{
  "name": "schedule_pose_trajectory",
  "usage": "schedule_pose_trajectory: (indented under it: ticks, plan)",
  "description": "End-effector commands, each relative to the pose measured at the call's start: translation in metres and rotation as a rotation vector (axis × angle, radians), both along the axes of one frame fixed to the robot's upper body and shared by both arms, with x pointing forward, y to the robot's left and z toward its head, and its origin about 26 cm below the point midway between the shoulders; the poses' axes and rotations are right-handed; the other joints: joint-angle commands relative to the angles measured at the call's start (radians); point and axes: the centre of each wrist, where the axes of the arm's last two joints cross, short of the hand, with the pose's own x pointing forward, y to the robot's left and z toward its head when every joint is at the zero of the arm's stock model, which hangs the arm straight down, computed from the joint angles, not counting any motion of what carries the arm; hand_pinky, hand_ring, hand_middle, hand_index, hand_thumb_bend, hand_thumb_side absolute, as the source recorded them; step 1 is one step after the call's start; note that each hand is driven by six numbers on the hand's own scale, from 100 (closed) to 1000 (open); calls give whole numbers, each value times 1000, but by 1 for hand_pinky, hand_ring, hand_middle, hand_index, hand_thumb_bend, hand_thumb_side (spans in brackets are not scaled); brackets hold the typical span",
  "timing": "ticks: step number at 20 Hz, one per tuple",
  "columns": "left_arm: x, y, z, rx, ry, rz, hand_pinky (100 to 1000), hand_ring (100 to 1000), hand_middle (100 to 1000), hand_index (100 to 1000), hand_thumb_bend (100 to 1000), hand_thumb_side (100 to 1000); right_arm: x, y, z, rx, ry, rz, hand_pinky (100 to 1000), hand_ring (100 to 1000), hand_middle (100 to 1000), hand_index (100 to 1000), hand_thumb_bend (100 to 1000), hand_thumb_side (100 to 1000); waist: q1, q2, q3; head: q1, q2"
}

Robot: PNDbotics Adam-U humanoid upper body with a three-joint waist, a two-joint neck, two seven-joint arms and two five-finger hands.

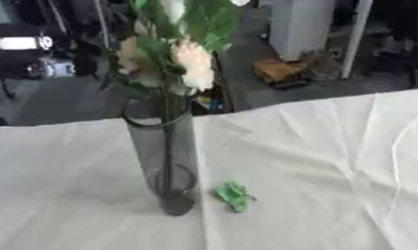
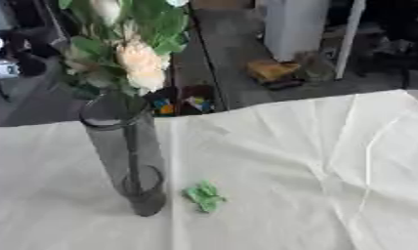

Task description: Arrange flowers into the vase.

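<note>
Tall smoked-glass vase (image 1: 165, 161): upright on white tablecloth (image 1: 315, 161); likely fragile, top-heavy, slippery.
Cream flowers (image 1: 191, 61): stems inside vase; soft, light; hold by stem.
Green leaf scrap (image 1: 233, 195): just right of vase base.
Hands: only left visible, at left edge; fingers cannot be judged.

**A:** Feed I'm driving on is soft all over; no crisp edges anywhere. Daylight-level, even.

**B:** Glare?

**A:** White cloth (image 1: 315, 161) right of the vase (image 1: 165, 161) runs bright, creases clearly readable. Faint shadow on the cloth left of the vase base.

**B:** Flowers?

**A:** Pale blooms (image 2: 140, 66) above the vase rim smeared, petals undefined. Background beyond the vase darker, out of focus.
</note>
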Motion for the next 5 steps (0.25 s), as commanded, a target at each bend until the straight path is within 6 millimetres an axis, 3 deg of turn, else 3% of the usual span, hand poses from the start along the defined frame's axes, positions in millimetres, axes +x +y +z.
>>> schedule_pose_trajectory:
  ticks: [1, 2, 5]
  plan:
    - [-30, -2, 19, -196, -255, 64, 821, 930, 896, 988, 100, 1000, -2, -3, 8, -12, -34, -6, 831, 739, 463, 904, 100, 887, -10, -14, 4, -8, 1]
    - [-36, -7, 17, -292, -328, 61, 768, 907, 891, 986, 149, 1000, -2, -3, 7, -9, -36, -6, 831, 738, 463, 904, 100, 887, -15, -14, 6, -11, 0]
    - [-49, -24, 7, -559, -488, 5, 733, 881, 891, 988, 254, 1000, -2, -3, 7, -1, -44, -5, 828, 737, 464, 902, 100, 884, -25, -11, 9, -16, -4]
